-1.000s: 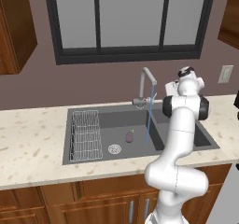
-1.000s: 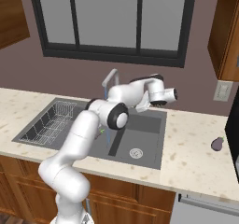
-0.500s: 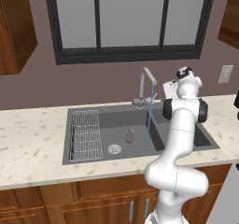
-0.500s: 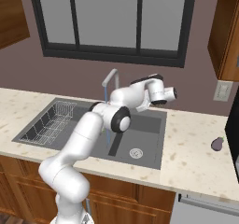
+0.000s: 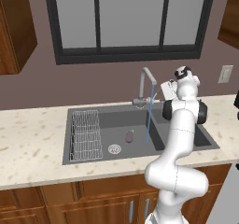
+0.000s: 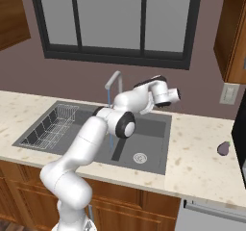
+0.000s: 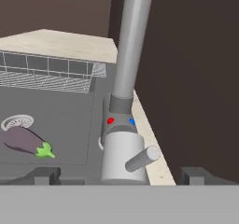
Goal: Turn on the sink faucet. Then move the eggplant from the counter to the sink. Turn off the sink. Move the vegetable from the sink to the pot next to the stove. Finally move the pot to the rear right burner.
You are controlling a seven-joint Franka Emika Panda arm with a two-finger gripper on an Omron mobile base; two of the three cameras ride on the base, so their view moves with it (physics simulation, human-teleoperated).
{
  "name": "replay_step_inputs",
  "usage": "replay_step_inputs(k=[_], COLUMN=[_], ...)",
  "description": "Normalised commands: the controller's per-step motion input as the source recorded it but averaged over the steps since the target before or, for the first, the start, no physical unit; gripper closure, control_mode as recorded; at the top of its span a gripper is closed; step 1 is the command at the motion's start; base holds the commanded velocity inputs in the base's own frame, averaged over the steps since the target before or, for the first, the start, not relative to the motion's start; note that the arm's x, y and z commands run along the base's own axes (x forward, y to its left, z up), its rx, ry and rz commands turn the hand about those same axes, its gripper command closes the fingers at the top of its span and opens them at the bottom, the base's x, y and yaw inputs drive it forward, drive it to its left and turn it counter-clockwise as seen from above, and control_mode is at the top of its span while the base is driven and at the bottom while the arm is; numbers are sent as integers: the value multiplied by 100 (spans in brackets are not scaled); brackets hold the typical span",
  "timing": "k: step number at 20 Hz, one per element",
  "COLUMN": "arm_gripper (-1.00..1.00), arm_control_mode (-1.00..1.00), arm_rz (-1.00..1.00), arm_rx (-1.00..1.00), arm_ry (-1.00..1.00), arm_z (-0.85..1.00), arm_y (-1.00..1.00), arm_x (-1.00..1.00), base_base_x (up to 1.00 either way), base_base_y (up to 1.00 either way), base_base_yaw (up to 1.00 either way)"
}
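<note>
- The eggplant (image 5: 129,136) lies on the floor of the sink (image 5: 205,139), near the round drain (image 5: 114,149); it is small, dark purple and plump, with a bright green cap at one end, seen clearly in the hand view (image 7: 24,141); it lies on its side, the cap pointing away from the drain (image 7: 17,122)
- A second dark purple shape (image 6: 223,148) sits on the counter (image 6: 202,162) far to the right of the sink, close to a dark appliance edge; it looks like another eggplant, though it is too small to be sure
- The faucet (image 5: 146,80) stands at the back rim of the sink; a thin blue stream of water (image 5: 149,120) falls from its spout into the basin, just beside the eggplant
- In the hand view the faucet base (image 7: 120,153) is a grey cylinder with a red dot and a blue dot, and a short lever (image 7: 142,158) juts out to the side
- The gripper (image 7: 116,175) is spread wide and holds nothing; its finger tips (image 7: 46,174) flank the faucet base without touching it
- A wire rack (image 5: 86,134) fills the left part of the sink
</note>
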Motion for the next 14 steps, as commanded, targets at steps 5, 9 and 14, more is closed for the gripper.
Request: replay_step_inputs(k=[5, 9, 14], arm_gripper=[-100, -100, -100], arm_control_mode=[-100, -100, -100], arm_rz=[3, 3, 2], arm_rx=[0, 0, 0], arm_ry=[5, 5, 5], arm_z=[0, -5, -6], arm_y=[14, 10, 7], arm_x=[5, 8, 10], base_base_x=[0, 0, 0], base_base_y=[0, 0, 0], base_base_yaw=[0, 0, 0])
